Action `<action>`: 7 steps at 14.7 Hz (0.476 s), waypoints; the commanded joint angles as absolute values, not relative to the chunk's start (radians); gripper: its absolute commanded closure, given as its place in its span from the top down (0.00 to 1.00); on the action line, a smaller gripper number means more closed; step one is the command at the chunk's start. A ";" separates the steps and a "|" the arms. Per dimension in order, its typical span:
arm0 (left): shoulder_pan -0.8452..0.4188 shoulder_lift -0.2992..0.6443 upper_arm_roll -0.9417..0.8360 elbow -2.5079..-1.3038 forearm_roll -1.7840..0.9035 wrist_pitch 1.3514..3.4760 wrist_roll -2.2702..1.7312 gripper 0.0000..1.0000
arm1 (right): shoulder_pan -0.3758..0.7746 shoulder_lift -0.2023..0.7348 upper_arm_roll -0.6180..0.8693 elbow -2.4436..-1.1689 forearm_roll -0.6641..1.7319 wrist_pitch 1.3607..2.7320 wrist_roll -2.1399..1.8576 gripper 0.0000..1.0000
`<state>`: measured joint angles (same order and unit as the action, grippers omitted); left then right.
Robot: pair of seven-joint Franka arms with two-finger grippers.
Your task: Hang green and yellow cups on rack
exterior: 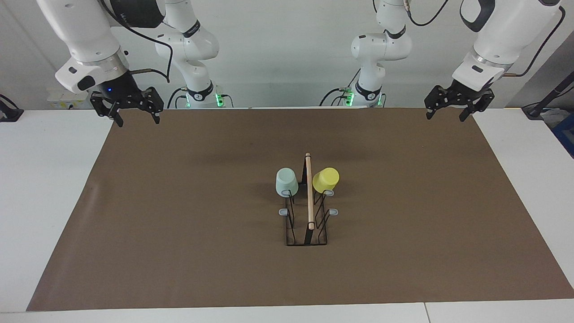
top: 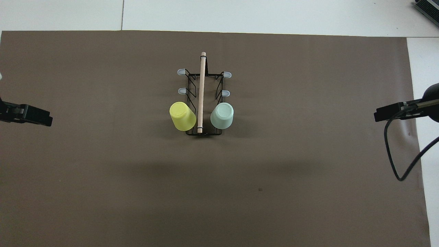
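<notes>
Rack (exterior: 307,211): mid-mat, wooden rod (exterior: 309,190) running away from the robots; four grey prongs bare.
Green cup (exterior: 286,181): upside down on the rack's prong nearest the robots, right arm's side of the rod.
Yellow cup (exterior: 326,180): upside down and tilted outward on the matching prong, left arm's side of the rod.
Left gripper (exterior: 448,111): raised over the mat's left side, well apart from the rack, fingers apart, empty.
Right gripper (exterior: 136,117): raised over the mat's right side, well apart from the rack, fingers apart, empty.
Stage: hanging looks done, both cups seated; arms waiting clear.
Doing it well: keep both grippers away from the rack; check the tilted yellow cup sits fully over its prong; avoid nudging the rod or wire base.
Risk: a bump to the rack could shake the yellow cup off.
</notes>
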<state>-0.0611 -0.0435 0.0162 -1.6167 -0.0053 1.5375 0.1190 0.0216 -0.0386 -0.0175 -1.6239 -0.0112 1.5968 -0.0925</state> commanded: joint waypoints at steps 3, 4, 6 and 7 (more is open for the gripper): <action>-0.067 -0.063 0.020 -1.634 -0.008 1.520 0.112 1.00 | 0.046 -0.043 -0.023 -1.663 -0.032 1.701 -0.104 1.00; -0.069 -0.064 0.020 -1.632 -0.009 1.526 0.112 1.00 | 0.048 -0.041 -0.023 -1.664 -0.034 1.703 -0.104 1.00; -0.068 -0.064 0.020 -1.634 -0.009 1.529 0.112 1.00 | 0.058 -0.041 -0.023 -1.663 -0.034 1.686 -0.104 1.00; -0.066 -0.064 0.021 -1.634 -0.009 1.532 0.113 1.00 | 0.060 -0.043 -0.023 -1.664 -0.034 1.681 -0.104 1.00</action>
